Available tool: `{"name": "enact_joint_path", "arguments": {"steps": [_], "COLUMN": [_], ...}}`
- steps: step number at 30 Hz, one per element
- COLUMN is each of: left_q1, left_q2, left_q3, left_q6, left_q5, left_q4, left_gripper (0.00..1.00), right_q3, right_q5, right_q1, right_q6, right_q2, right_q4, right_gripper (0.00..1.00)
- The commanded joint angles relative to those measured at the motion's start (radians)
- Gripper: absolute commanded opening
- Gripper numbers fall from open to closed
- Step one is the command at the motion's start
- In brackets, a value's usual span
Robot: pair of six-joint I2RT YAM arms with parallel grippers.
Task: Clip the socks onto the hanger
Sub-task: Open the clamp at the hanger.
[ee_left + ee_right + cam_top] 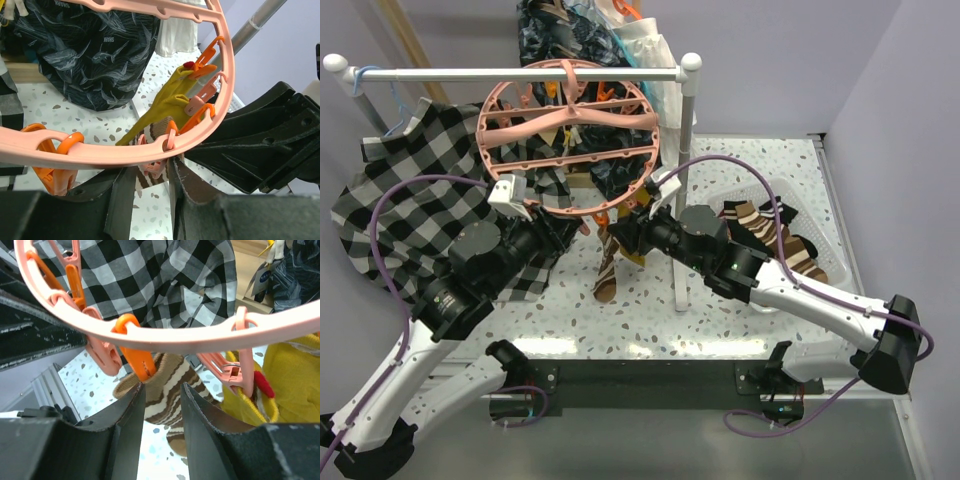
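Hanger (pixel 550 118) above speckled tabletop (pixel 650 310); lilac walls (pixel 770 60)

A lab test cell staged as a laundry corner: plain lilac walls (pixel 880 60) enclose a speckled bench (pixel 650 320), with a white clothes rail (pixel 470 74) across its far side.

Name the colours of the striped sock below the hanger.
The sock: brown with cream stripes; right wrist view.

We see a checkered shirt (pixel 405 205) left of the left gripper (pixel 568 222), a white rail (pixel 470 74) beyond it (dark cloth (pixel 555 40) behind), a basket (pixel 832 240) well right
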Motion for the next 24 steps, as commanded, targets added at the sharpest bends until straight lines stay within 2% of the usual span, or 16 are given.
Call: {"name": "enact_joint_path", "arguments": {"steps": [1,6,12,15,17,24], "left_q1": [0.0,-0.002,0.0,0.0,-0.002,0.0], "left_q2": [-0.005,0.003,0.007,0.013,0.013,0.03], "left_q3": [0.012,0.033,0.044,0.053,0.058,0.09], "left_q6": [0.024,0.017,0.001,-0.006,-0.011,-0.011], "left_q5": [-0.027,-0.048,-0.059,-0.067,-0.065,-0.053], "left_q4": [0.037,-0.001,-0.036,-0.056,-0.062,-0.078], "left_gripper": [0.16,0.01,0.0,0.0,0.0,0.0], "right_q3": [0.039,0.077,0.119,0.128,0.114,0.063], "right_q5": [-0.026,-0.049,0.011,0.147,0.169,0.086], "right_q1": [0.005,0.003,0.003,-0.02,-0.072,-0.435], "right_q6": [-0.018,-0.046,-0.095,-0.101,-0.092,-0.113], "right_q2": [-0.068,-0.118,-0.18,-0.2,-0.217,-0.18], "right_q4": [-0.069,-0.291,-0.547,-0.662,-0.707,-0.735], "right_gripper": [0.39,0.4,0.46,0.48,0.48,0.48]}}
